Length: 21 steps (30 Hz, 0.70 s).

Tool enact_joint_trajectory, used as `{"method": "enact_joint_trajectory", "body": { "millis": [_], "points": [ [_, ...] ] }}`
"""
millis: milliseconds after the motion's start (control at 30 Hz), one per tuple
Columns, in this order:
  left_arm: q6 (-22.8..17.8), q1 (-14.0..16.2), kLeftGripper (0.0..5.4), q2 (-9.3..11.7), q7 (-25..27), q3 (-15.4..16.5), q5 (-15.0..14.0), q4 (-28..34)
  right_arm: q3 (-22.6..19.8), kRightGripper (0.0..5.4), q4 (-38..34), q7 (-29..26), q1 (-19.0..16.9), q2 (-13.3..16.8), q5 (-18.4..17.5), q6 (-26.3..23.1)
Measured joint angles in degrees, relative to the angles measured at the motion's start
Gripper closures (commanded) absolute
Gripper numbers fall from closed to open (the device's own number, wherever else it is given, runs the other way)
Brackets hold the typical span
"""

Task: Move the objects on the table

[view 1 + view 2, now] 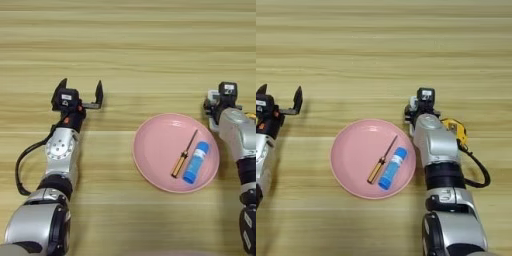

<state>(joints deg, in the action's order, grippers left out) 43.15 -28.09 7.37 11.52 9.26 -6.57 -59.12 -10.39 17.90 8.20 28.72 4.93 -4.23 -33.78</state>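
An amber-handled screwdriver [183, 155] and a blue-capped tube [196, 162] lie side by side on the right half of the round pink plate [155, 145]. A yellow-black tape measure [456, 131] shows beside my right forearm, partly hidden by it, and its black cord [479, 173] loops to the right. My left gripper [80, 90] is open above the table left of the plate, holding nothing. Beyond the plate's upper right rim, my right gripper [419, 106] points forward and down. The white remote is at my right gripper's fingers.
The light wooden table [130, 45] stretches beyond both grippers. A black cable [20, 170] curves along the left forearm.
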Motion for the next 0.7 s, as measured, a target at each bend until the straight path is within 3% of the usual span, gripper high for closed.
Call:
{"method": "enact_joint_trajectory", "body": {
  "millis": [700],
  "points": [
    [0.00, -0.32, 0.00, 0.01, -0.02, -0.01, 0.01, -0.11, 6.07, 2.51, -12.24, -3.62, -2.09, 2.73, 5.59, 16.54]
  ]
}}
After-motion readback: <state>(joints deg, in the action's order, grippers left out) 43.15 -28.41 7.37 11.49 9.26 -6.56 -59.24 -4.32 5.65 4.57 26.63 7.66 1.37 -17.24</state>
